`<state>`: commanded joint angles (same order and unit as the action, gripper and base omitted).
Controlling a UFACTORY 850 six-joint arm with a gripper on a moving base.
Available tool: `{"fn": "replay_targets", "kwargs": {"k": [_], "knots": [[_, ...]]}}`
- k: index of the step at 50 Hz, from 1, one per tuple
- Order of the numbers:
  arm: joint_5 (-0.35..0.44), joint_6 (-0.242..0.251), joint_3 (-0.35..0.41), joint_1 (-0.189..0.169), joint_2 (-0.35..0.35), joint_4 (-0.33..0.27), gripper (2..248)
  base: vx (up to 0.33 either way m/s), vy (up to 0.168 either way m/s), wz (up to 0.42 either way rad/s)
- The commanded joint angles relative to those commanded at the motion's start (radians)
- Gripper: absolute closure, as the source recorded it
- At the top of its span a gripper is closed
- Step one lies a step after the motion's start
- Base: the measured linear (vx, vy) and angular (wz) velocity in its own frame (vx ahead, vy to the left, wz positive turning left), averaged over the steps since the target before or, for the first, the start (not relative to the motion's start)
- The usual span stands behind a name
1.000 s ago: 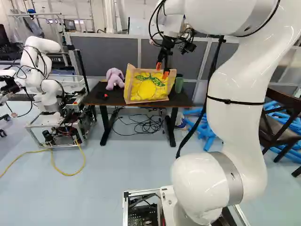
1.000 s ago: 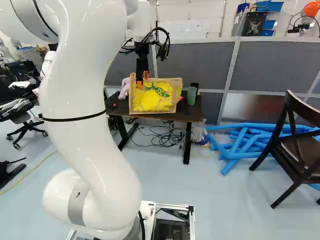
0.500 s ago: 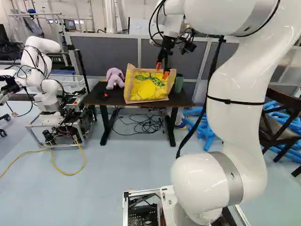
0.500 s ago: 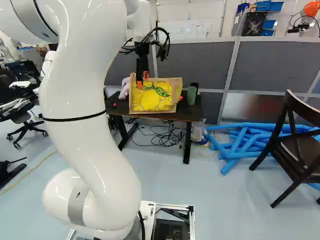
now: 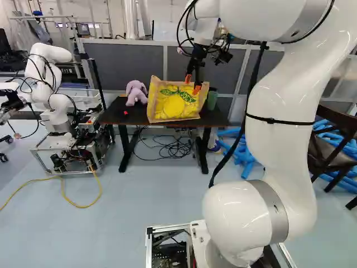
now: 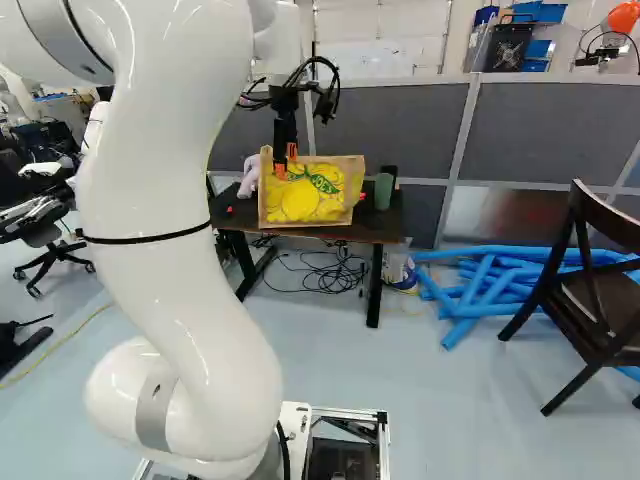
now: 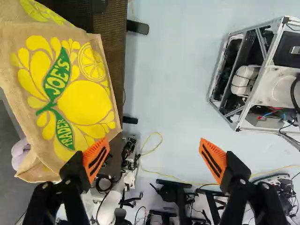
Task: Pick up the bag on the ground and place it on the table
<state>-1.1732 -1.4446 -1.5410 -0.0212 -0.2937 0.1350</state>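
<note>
Bag (image 5: 174, 105): stood on the table (image 5: 131, 117), near its front edge.
Gripper (image 5: 192, 83): hung spread near the table's front edge, one finger beside the bag, perhaps touching.
Toy (image 5: 136, 93): sat on the table.
Floor (image 5: 139, 206): stretched before the table.

Bag (image 7: 79, 103): "TRADER JOE'S" (all capitals, split across green leaves (image 7: 57, 77)).

White arm (image 5: 284, 95), grey bands (image 5: 276, 211), black cables (image 5: 258, 64), orange-padded end effector (image 5: 192, 84)
</note>
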Motion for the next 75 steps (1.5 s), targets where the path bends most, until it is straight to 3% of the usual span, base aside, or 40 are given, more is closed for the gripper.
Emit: {"fn": "replay_targets", "kwargs": {"k": [38,75], "knots": [[0.190,0.134,0.135,0.002,0.053,-0.013,3,0.000,0.000,0.000],[0.533,0.376,0.378,0.006,0.149,-0.035,3,0.000,0.000,0.000]]}}
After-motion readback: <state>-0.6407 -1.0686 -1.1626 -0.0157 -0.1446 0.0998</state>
